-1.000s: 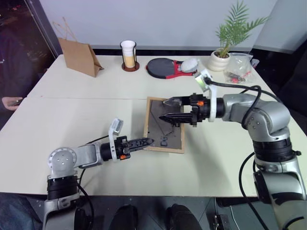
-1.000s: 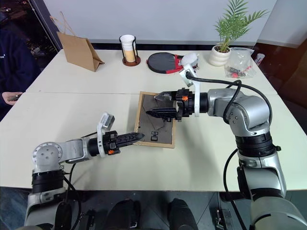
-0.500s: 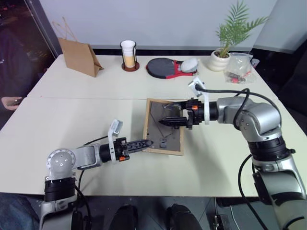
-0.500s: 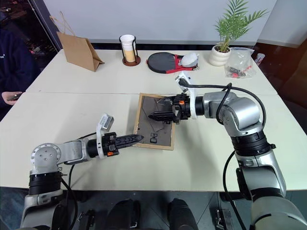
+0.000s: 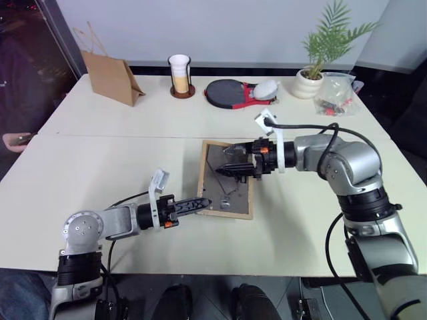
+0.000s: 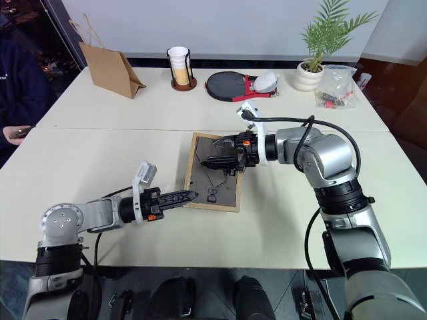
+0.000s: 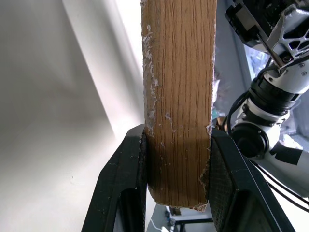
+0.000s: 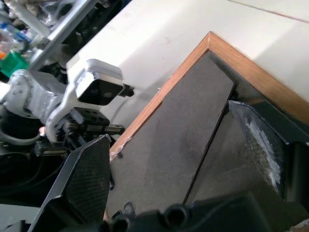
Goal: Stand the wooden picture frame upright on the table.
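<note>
pale cream table [image 5: 100, 160] in two long sections, joined at a seam running side to side just beyond the wooden picture frame [image 5: 228, 179]. frame lying near the middle of the near section, dark grey back up, not yet upright. left gripper [image 5: 200, 203] closed tight on the frame's near left corner, seen in the left wrist view as the light-wood edge pinched between both black fingers [image 7: 120, 193]. right gripper [image 5: 225, 162] spread wide and holding nothing, poised over the frame's far half, one finger either side of the grey back's fold-out stand in the right wrist view; contact with the back impossible to tell.

along the far edge of the table: brown paper bag [image 5: 110, 77] at the left, white cup [image 5: 179, 75] on a dark round coaster, black and red paddle [image 5: 230, 93], potted plant [image 5: 317, 57] in a white pot, clear plastic bag [image 5: 333, 93] of small items at the right. pale wall behind, dark window area at far left. a person's hand [image 5: 17, 141] with a phone at the table's left edge.
</note>
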Motion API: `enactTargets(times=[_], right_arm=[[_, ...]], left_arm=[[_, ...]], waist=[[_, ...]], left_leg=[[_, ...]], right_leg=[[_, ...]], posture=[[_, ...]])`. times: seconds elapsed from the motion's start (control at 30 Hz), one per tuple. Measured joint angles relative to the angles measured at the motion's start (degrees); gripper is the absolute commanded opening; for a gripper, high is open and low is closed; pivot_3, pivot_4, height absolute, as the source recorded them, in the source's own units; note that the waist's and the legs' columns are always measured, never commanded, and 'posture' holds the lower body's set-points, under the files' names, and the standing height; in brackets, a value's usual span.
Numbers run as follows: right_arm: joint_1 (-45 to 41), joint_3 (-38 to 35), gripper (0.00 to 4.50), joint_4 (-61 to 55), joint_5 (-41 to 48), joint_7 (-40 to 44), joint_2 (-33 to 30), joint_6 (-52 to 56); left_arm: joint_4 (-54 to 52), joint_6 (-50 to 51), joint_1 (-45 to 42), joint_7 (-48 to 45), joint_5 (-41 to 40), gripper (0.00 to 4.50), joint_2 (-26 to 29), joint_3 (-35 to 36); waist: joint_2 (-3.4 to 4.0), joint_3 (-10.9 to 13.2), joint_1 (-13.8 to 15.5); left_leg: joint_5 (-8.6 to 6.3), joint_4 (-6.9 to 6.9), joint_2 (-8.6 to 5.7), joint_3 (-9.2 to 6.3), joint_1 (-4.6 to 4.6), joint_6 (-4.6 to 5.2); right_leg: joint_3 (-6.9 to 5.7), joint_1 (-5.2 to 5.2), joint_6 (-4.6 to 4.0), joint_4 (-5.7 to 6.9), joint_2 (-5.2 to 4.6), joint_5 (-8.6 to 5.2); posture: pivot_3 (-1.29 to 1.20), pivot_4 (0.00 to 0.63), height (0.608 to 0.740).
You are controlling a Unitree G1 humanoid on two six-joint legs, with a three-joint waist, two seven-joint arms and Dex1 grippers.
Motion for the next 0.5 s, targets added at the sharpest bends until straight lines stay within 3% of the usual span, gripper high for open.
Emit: enactTargets(times=[0.5], right_arm=[[0.45, -12.43, 4.42, -8.39, 12.37, -1.12, -4.71, 7.82]], left_arm=[[3.13, -2.33, 0.59, 0.16, -0.40, 1.02, 0.18, 0.06]], waist=[[0.00, 0.00, -0.01]], left_leg=[[-0.01, -0.05, -0.03, 0.00, -0.07, 0.00]], right_leg=[[-0.04, -0.01, -0.01, -0.16, -0.11, 0.00]], posture=[[0.00, 0.150, 0.740]])
